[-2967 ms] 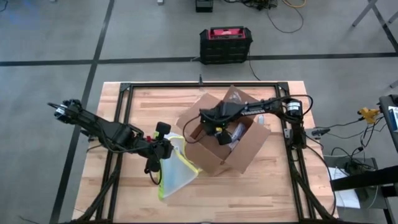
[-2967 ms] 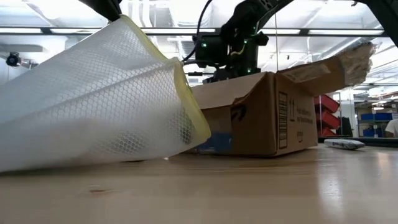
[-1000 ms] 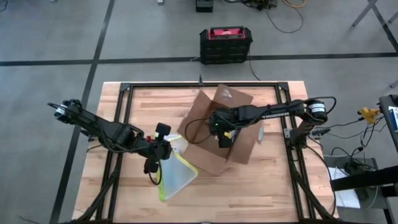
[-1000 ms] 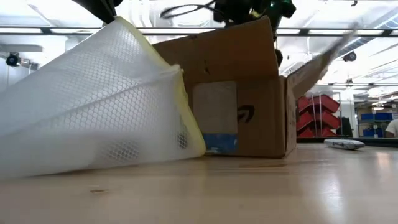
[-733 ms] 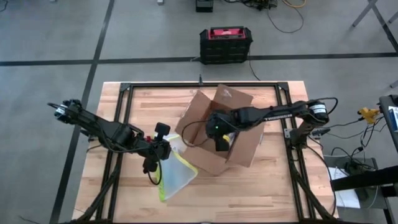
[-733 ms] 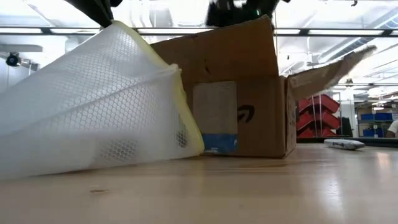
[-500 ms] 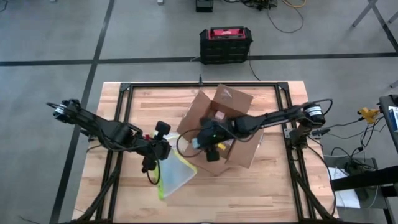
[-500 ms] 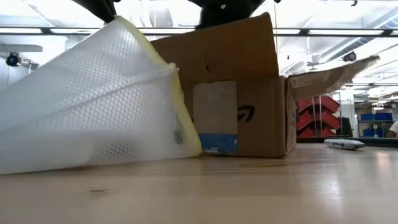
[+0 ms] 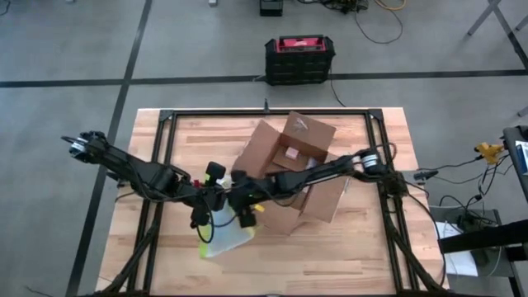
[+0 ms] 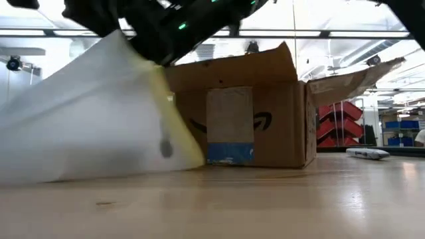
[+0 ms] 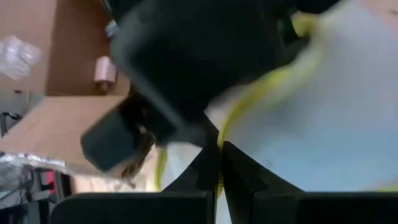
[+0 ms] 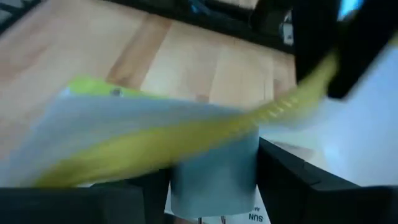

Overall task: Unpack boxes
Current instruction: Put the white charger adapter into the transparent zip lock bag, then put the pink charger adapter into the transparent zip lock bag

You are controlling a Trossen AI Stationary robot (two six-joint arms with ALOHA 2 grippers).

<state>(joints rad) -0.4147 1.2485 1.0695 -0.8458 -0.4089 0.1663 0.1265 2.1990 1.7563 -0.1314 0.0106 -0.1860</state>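
Figure: unpacking in progress. The cardboard box (image 9: 290, 177) stands open near the middle of the table (image 9: 363, 256), flaps up. My left hand (image 9: 208, 208) is clamped shut on the yellow edge of the clear plastic pouch (image 9: 224, 235), which is held up just beside the box. My right hand (image 9: 246, 213) reaches from the box to the pouch's mouth, fingers part-spread around a pale item (image 12: 214, 174). I judge the step: transferring contents. Next: release the item clear of the pouch edge, then return to the box.
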